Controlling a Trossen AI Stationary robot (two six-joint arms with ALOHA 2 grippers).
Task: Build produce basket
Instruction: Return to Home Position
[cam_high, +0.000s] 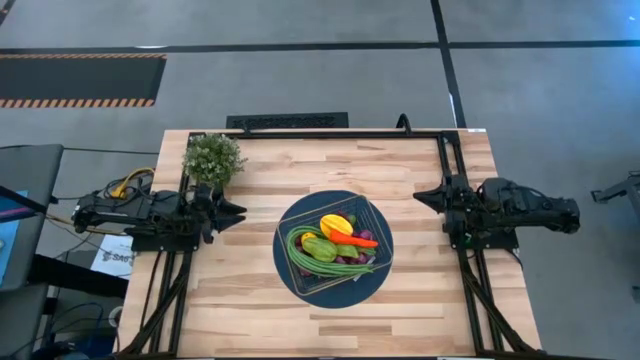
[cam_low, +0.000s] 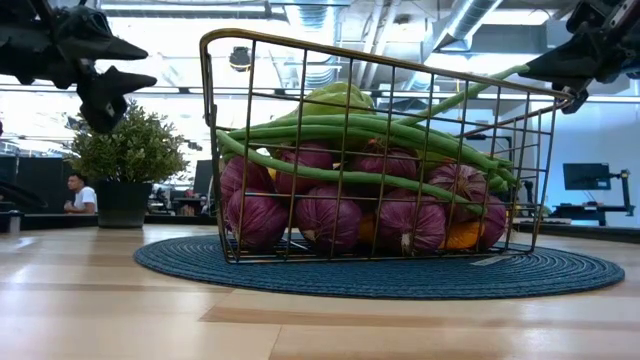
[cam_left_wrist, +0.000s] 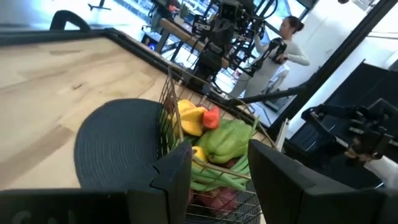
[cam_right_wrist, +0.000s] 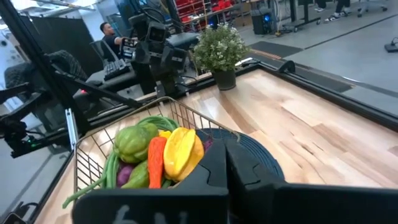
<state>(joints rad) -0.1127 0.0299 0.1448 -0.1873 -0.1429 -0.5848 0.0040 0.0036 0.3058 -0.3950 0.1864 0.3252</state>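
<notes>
- Your basket (cam_low: 300, 50) sits mid-table on the blue mat (cam_high: 290, 270), with the produce (cam_high: 335, 240) heaped inside.
- The left gripper (cam_high: 238, 212) is released at its 9 o'clock. The right gripper (cam_high: 420, 197) is clenched, empty, at 3 o'clock.
- A green bean (cam_low: 480, 90) overhangs the rim near 4 o'clock. A low right-arm swing could snag it and drag the basket.

We see the thin gold-toned wire-mesh basket (cam_low: 380, 60): metal, shiny. Dark blue round mat (cam_low: 400, 275): woven, ribbed, matt. Pale wood-plank table (cam_low: 150, 310): smooth, satin. Purple onions (cam_low: 330, 215) & yellow pepper (cam_right_wrist: 180, 149): glossy, plastic-looking. Bushy grey-green plant (cam_high: 212, 157), 10 o'clock of basket: matt.
</notes>
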